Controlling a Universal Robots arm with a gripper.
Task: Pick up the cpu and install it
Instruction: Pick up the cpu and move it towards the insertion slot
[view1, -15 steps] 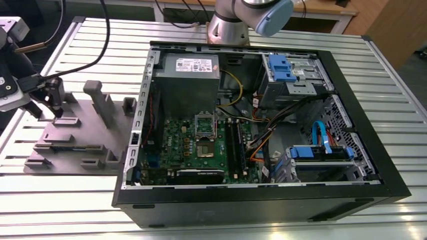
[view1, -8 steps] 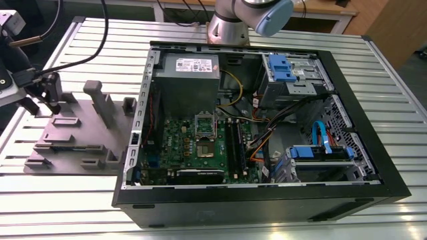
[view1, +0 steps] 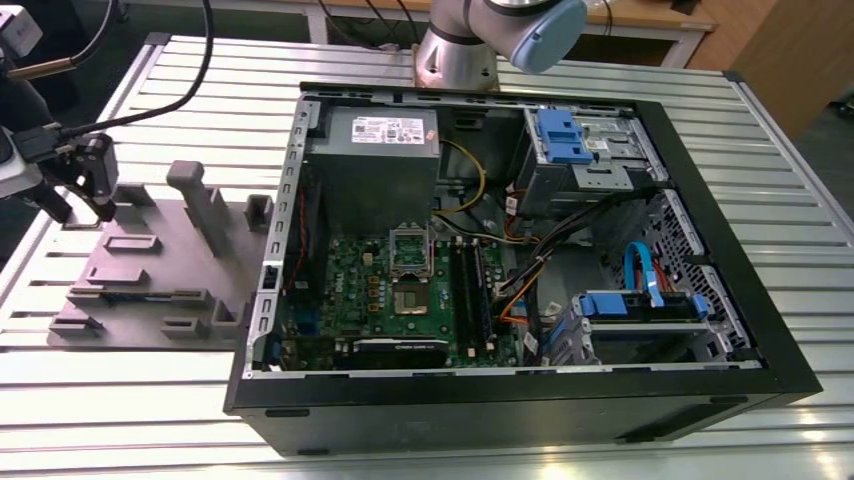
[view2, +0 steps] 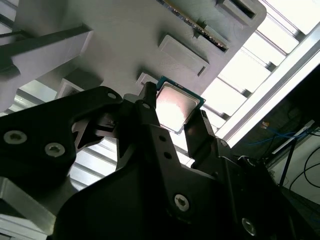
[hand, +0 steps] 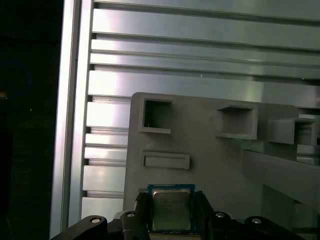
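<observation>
Cpu (hand: 171, 210) sits pinched between the two black fingers of the gripper (view1: 80, 205), which clamps two of its opposite edges, metal top facing the wrist. From where I stand, the gripper hangs at the exterior view's left, over the grey plastic fixture plate (view1: 147, 290) on the slatted aluminium table (view1: 174, 90). The chip is clear of the plate. The socket (view1: 410, 265) on the green motherboard (view1: 387, 290) lies well apart to the exterior view's right, inside the open computer case (view1: 747, 330).
</observation>
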